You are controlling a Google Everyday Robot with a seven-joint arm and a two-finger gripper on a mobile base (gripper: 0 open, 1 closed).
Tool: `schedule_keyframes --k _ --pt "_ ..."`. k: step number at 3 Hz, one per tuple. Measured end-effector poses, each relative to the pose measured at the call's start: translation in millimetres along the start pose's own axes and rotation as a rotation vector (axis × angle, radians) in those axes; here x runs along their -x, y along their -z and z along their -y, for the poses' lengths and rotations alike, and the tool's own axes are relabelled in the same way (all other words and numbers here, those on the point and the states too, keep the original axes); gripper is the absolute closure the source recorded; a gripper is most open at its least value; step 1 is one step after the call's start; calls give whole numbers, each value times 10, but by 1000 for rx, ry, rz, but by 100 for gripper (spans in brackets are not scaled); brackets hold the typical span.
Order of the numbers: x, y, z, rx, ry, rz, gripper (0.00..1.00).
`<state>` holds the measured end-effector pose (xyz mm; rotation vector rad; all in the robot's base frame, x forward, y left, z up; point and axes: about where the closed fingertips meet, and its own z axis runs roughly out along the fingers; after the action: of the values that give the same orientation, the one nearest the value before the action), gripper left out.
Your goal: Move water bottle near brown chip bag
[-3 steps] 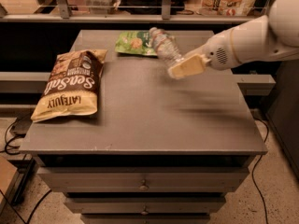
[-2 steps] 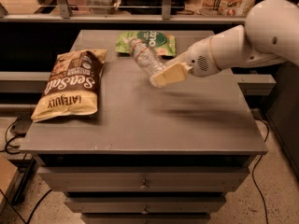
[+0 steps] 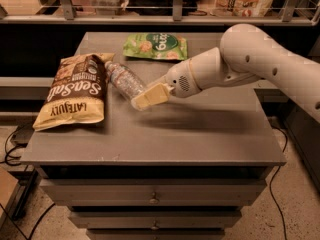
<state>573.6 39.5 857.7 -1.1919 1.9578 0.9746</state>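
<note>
Shifted leftward since earlier: small clear crinkled plastic water bottle [image 3: 122,80], tilted, cap just beside large dark-brown-and-tan crinkly chip bag [image 3: 75,91]. Cream two-finger gripper [image 3: 147,96], left of grey tabletop [image 3: 200,129] centre, opens at the bottle's base, letting go of it there.

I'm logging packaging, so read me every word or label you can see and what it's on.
"Sea Salt": brown chip bag.
"LATE JULY": same bag, near its lower end.
Print on the green bag: upside down, unreadable.
Label on the water bottle: too small to read.
The gripper, mid-table on the bottle's base: no text.
</note>
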Motion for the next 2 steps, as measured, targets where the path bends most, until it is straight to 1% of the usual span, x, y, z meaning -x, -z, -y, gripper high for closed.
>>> schedule_keyframes --k 1,2 --pt "-13 -205 -88 46 -25 4 56" --pt "-20 -261 -145 54 -54 12 33"
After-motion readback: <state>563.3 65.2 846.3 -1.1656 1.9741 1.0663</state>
